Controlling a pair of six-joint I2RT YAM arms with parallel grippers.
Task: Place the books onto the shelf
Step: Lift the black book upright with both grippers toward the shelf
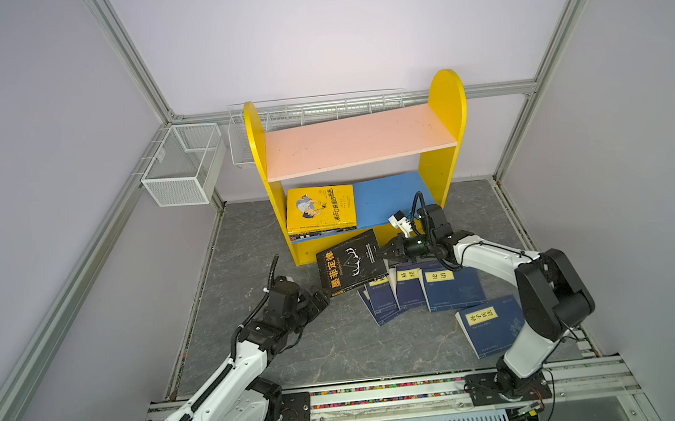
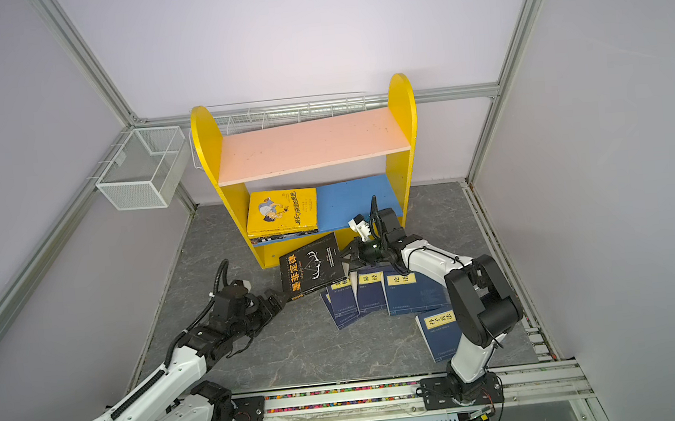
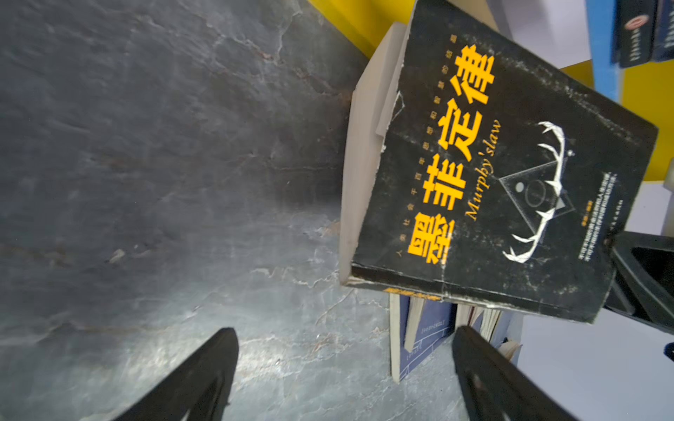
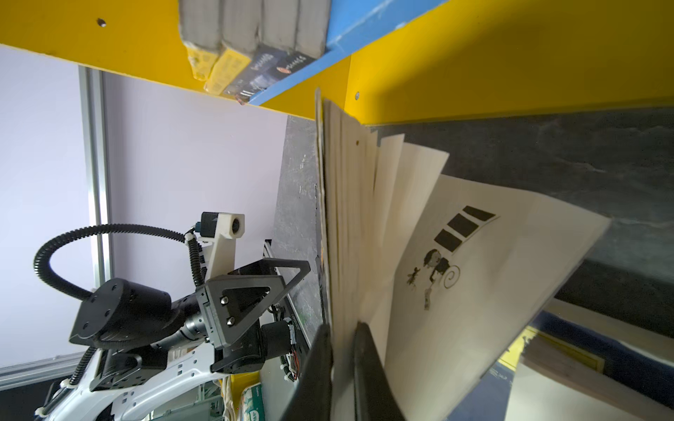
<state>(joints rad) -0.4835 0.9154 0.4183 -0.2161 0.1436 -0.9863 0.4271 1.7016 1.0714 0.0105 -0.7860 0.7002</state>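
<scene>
Pinching the black book point(image 1: 351, 262), right end effector point(image 1: 384, 254), left end effector point(image 1: 322, 299) spread just beside.

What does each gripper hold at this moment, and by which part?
The right gripper pinches the black book by one edge, clamping the cover and some pages. The left gripper is open and holds nothing.

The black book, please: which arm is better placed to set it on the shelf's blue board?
Right, I would judge. The right hand is shut on the black book, holding it raised before the blue board. The left hand is open near the book's lower corner, gripping nothing.
</scene>
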